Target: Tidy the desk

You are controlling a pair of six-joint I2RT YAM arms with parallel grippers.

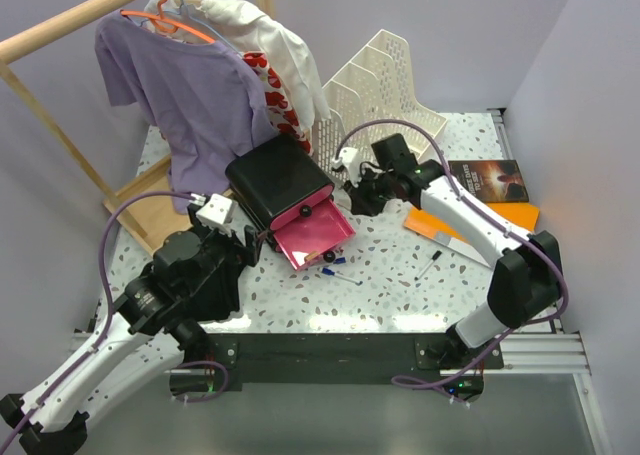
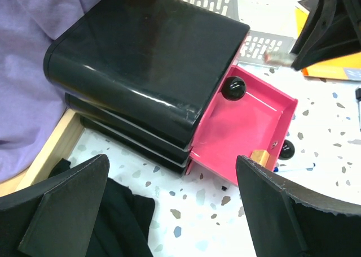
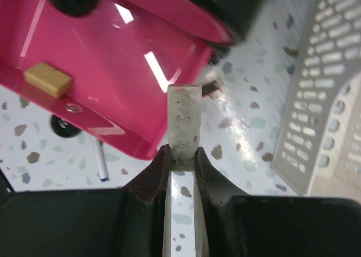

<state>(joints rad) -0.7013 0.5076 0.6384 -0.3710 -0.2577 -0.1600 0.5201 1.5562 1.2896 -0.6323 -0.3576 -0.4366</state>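
Note:
The white speckled desk (image 1: 400,295) carries a black drawer box (image 1: 278,180) with its pink drawer (image 1: 318,233) pulled open. My right gripper (image 1: 358,200) hovers at the drawer's right side. In the right wrist view it (image 3: 184,155) is shut on a thin, dirty white eraser (image 3: 185,118) held upright by the drawer's edge (image 3: 113,82). A tan block (image 3: 48,79) lies inside the drawer. My left gripper (image 2: 177,212) is open and empty, high over the desk in front of the box (image 2: 146,70), near a black cloth (image 2: 121,220).
A white file rack (image 1: 375,85) stands behind the box. A dark book (image 1: 487,180) and an orange folder (image 1: 470,220) lie at the right. Pens (image 1: 340,273) (image 1: 432,265) lie in front. A clothes rack with a purple shirt (image 1: 190,85) stands on a wooden base (image 1: 150,210) at the left.

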